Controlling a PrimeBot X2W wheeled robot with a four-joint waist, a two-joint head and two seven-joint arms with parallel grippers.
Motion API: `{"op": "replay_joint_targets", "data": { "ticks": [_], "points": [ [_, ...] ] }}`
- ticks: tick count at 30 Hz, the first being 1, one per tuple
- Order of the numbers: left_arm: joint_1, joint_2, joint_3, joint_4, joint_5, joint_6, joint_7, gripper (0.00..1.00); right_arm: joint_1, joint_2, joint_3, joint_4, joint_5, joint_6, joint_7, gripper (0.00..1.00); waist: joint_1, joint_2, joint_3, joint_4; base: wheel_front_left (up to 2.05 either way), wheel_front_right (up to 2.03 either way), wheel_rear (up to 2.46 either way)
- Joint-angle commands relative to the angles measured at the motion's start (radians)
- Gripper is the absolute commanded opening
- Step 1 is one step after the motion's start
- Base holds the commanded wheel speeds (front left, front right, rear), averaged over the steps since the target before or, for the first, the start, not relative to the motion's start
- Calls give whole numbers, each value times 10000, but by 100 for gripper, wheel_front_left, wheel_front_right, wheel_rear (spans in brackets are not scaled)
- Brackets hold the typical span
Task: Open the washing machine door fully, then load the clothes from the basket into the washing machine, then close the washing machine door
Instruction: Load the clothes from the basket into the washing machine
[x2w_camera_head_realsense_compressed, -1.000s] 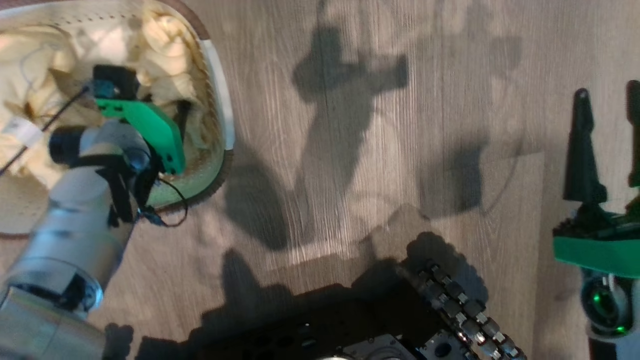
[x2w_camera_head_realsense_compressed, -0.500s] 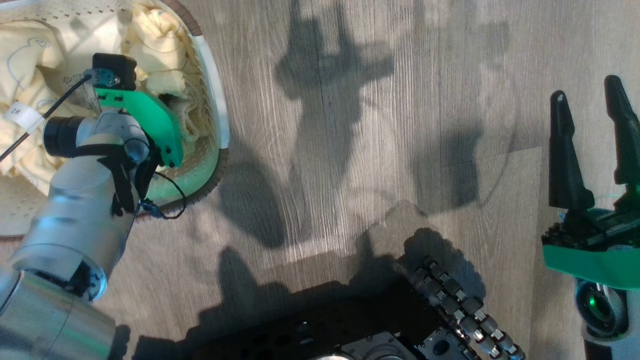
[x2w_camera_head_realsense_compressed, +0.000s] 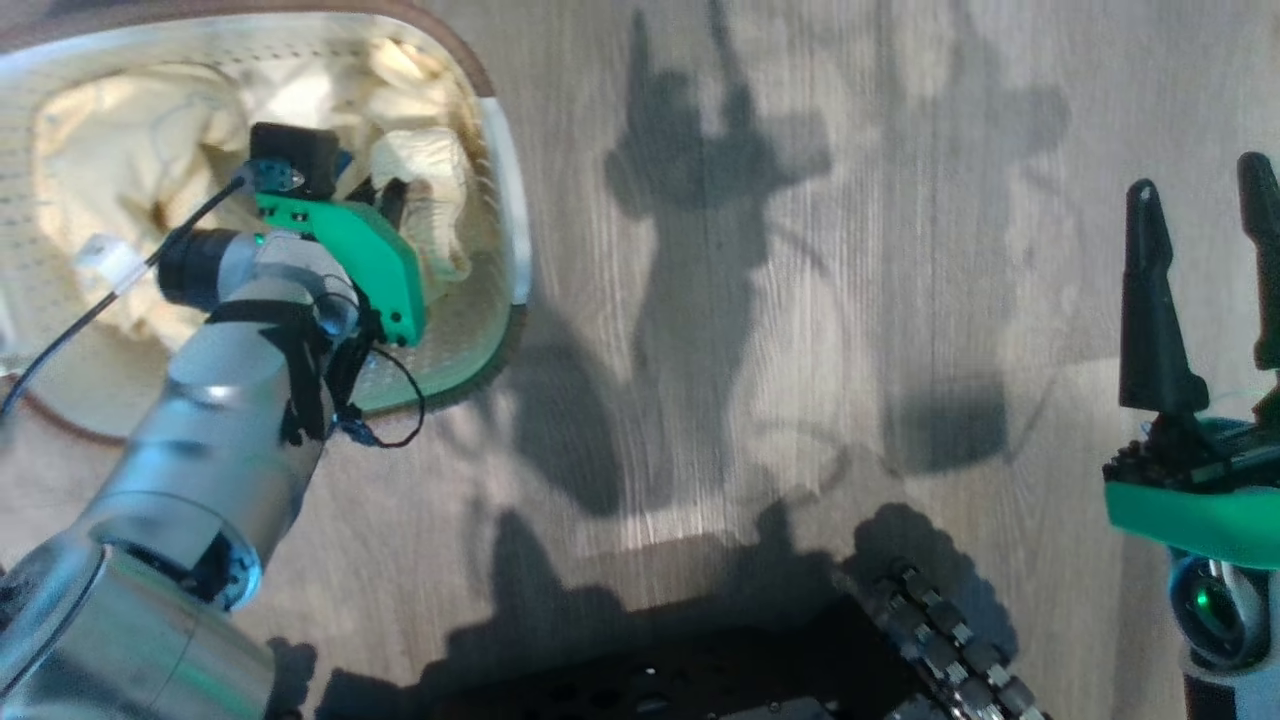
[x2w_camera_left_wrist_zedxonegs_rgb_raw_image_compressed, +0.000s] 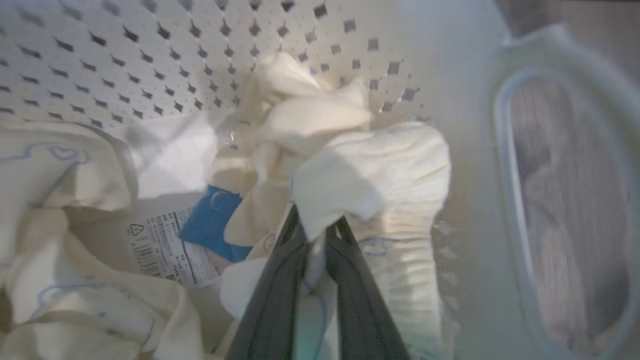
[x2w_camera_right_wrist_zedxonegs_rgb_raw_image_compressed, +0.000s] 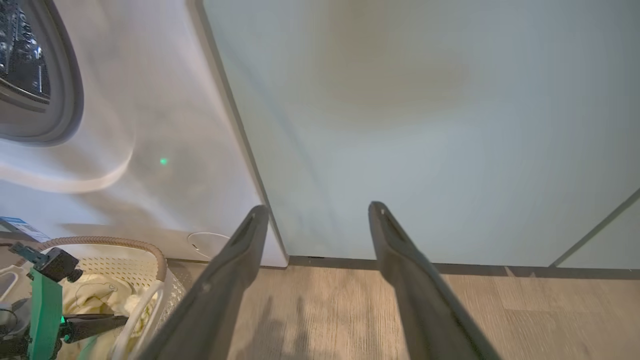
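Inside the basket (x2w_camera_left_wrist_zedxonegs_rgb_raw_image_compressed: 150, 50) the left fingers (x2w_camera_left_wrist_zedxonegs_rgb_raw_image_compressed: 277, 290) grasp a fold of the clothes (x2w_camera_left_wrist_zedxonegs_rgb_raw_image_compressed: 380, 165) bulging at 1 o'clock from their tips, while the right fingers (x2w_camera_right_wrist_zedxonegs_rgb_raw_image_compressed: 225, 280) are released.

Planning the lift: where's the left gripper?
Upper left of the head view: the left gripper is inside the basket, shut on the clothes beside its white handle.

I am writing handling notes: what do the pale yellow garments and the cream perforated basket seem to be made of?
Pale yellow garments: soft knitted fabric, probably cotton; matte, ribbed, crumpled into folds.
Cream perforated basket: seemingly moulded plastic; smooth wall with regular holes.
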Motion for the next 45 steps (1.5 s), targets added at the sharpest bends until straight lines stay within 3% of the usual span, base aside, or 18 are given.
{"op": "replay_joint_targets", "data": {
  "ticks": [1, 7, 19, 30, 45],
  "points": [
    [396, 149, 62, -137, -69, -7, -179, 0, 276, -148, 48, -192, -149, 8, -67, 100, 0, 0, -363, 334, 0, 0, 0],
    [666, 69, 88, -506, 115, 75, -437, 0, 379, -148, -151, 16, -394, 8, -67, 100, 0, 0, -1094, 848, 0, 0, 0],
    [2574, 487, 1605, -4475, 1503, 1079, -452, 0, 688, -148, -482, 485, -683, 8, -67, 100, 0, 0, -2624, 1678, 0, 0, 0],
    [4599, 811, 2972, -6994, 2446, 1645, -453, 0, 1165, -148, -676, 995, -836, 8, -67, 100, 0, 0, -4216, 1955, 0, 0, 0],
    [7465, 1412, 4584, -9936, 3091, 2917, -453, 0, 2236, -148, -934, 1514, -883, 8, -67, 100, 0, 0, -6558, 2220, 0, 0, 0]
  ]
}}
